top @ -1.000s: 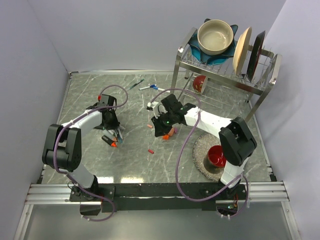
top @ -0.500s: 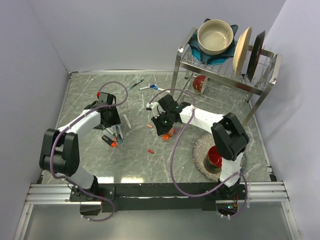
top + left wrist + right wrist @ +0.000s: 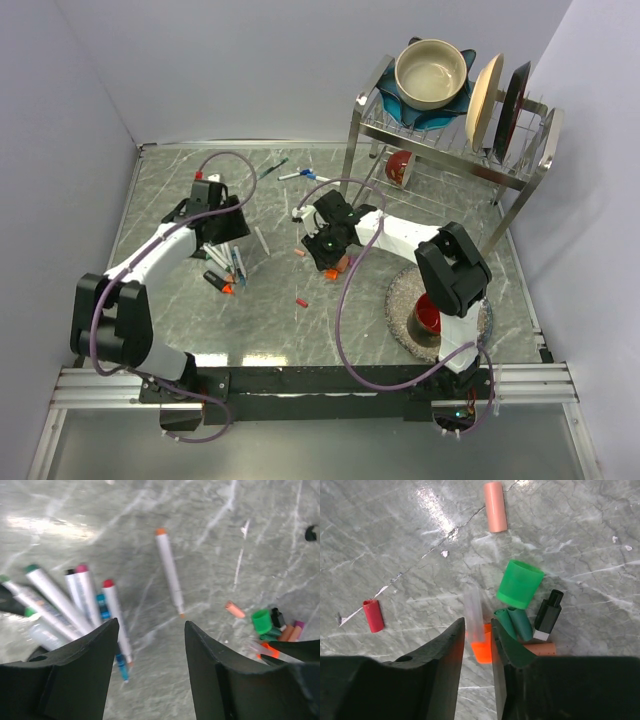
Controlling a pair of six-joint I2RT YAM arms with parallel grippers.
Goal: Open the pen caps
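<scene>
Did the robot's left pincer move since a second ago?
Yes. The left pincer has pulled back toward the far wall, away from the pile of markers, which stayed put.

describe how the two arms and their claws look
Both are alike: the left arm and right arm have white links between chunky black joints. A purple cable loops loosely along each one. The left claw and right claw have matte black, flat, wedge-shaped fingers.
</scene>
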